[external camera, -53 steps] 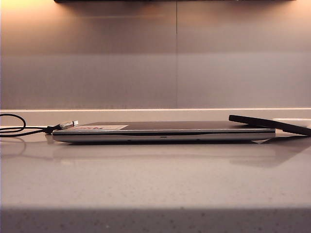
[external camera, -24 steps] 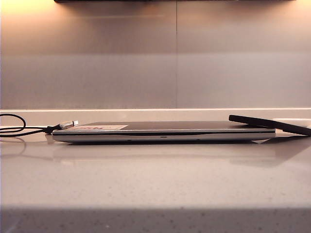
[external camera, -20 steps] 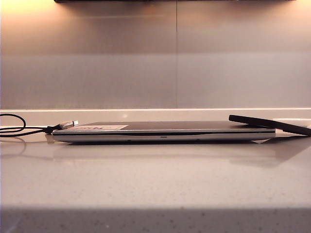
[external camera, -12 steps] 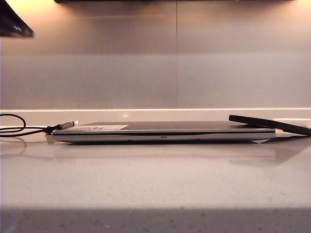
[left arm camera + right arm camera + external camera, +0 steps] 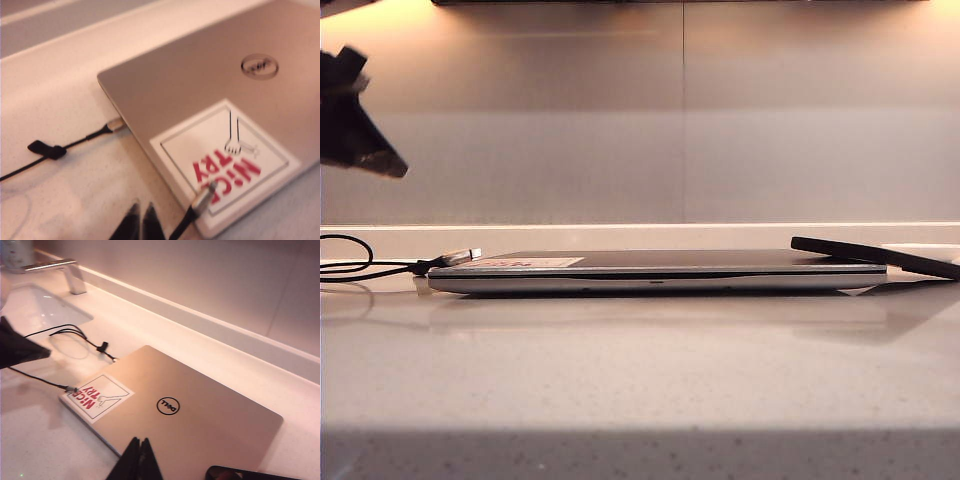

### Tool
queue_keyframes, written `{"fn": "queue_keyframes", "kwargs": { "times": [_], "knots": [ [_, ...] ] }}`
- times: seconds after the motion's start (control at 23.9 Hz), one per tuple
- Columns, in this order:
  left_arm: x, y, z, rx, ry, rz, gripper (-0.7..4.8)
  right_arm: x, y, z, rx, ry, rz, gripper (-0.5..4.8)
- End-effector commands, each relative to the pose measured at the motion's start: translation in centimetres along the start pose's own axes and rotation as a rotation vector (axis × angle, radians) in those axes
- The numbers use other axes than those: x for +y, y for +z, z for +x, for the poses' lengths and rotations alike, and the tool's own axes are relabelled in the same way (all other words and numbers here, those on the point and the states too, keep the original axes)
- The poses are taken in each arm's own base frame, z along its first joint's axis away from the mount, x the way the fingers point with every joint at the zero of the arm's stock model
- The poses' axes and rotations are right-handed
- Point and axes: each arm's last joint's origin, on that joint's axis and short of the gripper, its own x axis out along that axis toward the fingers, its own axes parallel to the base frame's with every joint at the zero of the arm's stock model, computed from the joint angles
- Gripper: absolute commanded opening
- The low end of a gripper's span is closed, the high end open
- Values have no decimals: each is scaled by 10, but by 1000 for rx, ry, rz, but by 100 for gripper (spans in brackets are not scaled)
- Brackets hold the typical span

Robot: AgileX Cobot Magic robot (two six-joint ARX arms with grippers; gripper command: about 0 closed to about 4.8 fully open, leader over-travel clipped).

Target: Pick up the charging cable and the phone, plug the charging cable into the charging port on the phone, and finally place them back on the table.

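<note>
While nothing on the tabletop (image 5: 640,370) has budged, a dark arm has swung into the top left corner of the exterior view and dropped lower than it was half a second ago, and that is the one fresh thing here. That's the left arm coming in, high above the laptop's (image 5: 655,272) left end. Everything else sits as it did: the laptop flat in the middle, the phone (image 5: 875,255) propped with one edge on the laptop's right end and sloping off beyond it, and the charging cable (image 5: 380,267) trailing away left of the laptop with its silvery plug (image 5: 462,256) resting on the laptop's left corner.

From the left wrist, the left tool (image 5: 141,217) is pinched tight with nothing in it, hovering just off that labelled corner, the plug (image 5: 203,196) lying on the red-lettered sticker (image 5: 225,162) right beside it. A second cord (image 5: 75,142) is plugged into the laptop's side, so that's one to leave alone!

The right tool (image 5: 140,452) is clenched and empty too, above the laptop's near edge, with the phone (image 5: 240,473) just peeking in at the bottom right.

My read: both arms are only starting their approach, nothing grasped yet, and both will need to spread their fingers first.
</note>
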Motion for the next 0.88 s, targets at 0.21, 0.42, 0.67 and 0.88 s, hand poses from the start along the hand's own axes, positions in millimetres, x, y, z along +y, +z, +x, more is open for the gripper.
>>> {"fn": "queue_keyframes", "kwargs": {
  "times": [0.21, 0.42, 0.67, 0.88],
  "knots": [
    [-2, -12, 1, 42, -14, 223, 351, -1, 3, -1, -24, -8, -2, -6],
    [-5, -24, 3, 66, -22, 232, 349, 0, 3, -1, -24, -8, -2, -6],
    [-5, -28, 7, 29, -10, 254, 335, 0, 4, -1, -25, -8, -2, -6],
    [-5, -33, 18, 65, -22, 258, 304, 0, 4, -2, -25, -8, -1, -6]
  ]
}}
